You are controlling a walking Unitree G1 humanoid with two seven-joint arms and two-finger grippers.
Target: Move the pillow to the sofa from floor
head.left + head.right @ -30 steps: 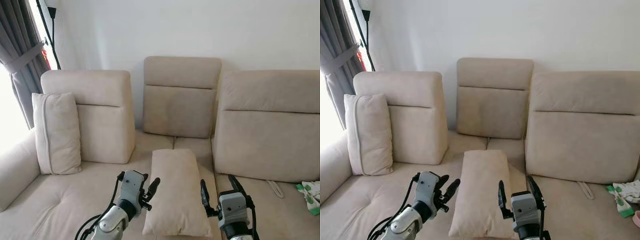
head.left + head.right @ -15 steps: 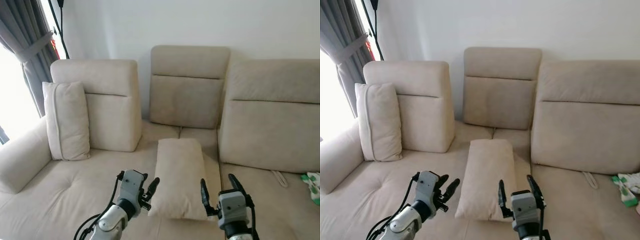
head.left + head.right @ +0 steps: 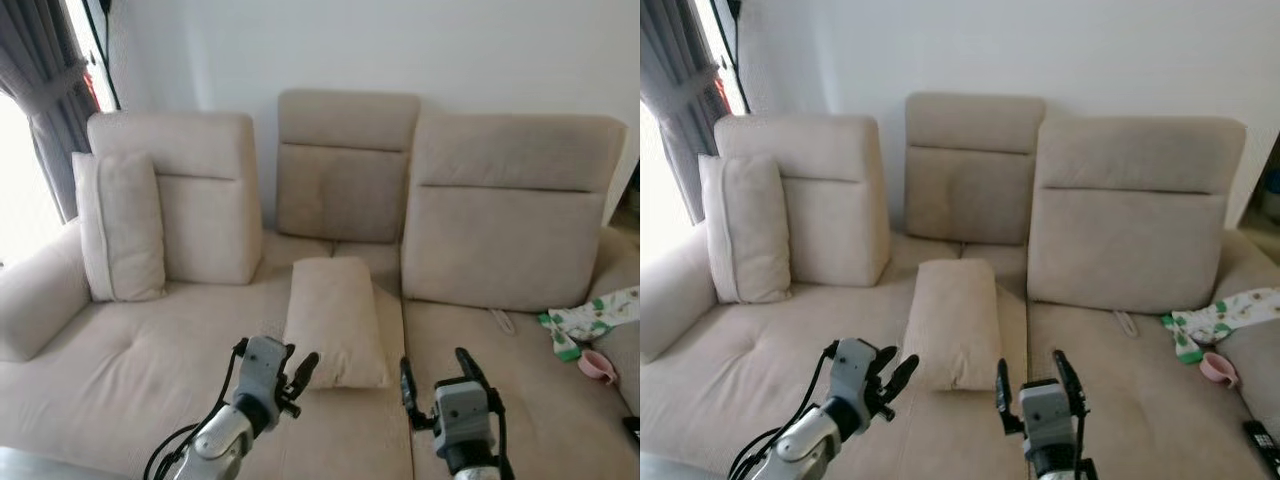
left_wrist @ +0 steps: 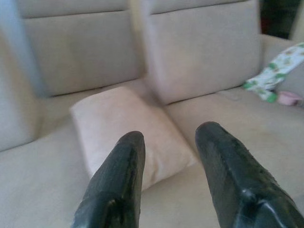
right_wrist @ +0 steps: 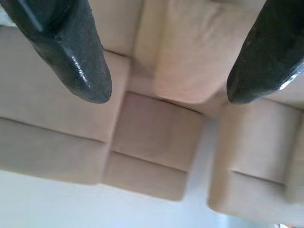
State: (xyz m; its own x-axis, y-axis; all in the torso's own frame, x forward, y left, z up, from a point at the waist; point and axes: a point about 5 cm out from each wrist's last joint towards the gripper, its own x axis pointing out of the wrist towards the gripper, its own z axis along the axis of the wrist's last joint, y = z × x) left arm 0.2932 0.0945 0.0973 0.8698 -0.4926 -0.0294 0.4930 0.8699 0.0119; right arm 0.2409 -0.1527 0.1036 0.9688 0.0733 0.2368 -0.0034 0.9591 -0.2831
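Note:
A beige pillow [image 3: 333,320] lies flat on the seat of the beige sofa [image 3: 120,360], in front of the middle back cushion. It also shows in the left wrist view as the pillow [image 4: 123,128]. My left gripper [image 3: 298,372] hovers open just short of the pillow's near left corner, holding nothing. My right gripper [image 3: 434,374] stands open to the right of the pillow's near end, also holding nothing. Neither gripper touches the pillow.
A second beige pillow [image 3: 122,226] leans upright against the sofa's left back cushion. A green-patterned white cloth [image 3: 585,316] and a small pink item [image 3: 598,364] lie on the right seat. Grey curtains [image 3: 45,90] hang at the far left.
The camera has pulled back from the sofa, so the pillow and cushions look smaller and more of the right seat shows. The pillow stays put on the seat; both grippers stay open.

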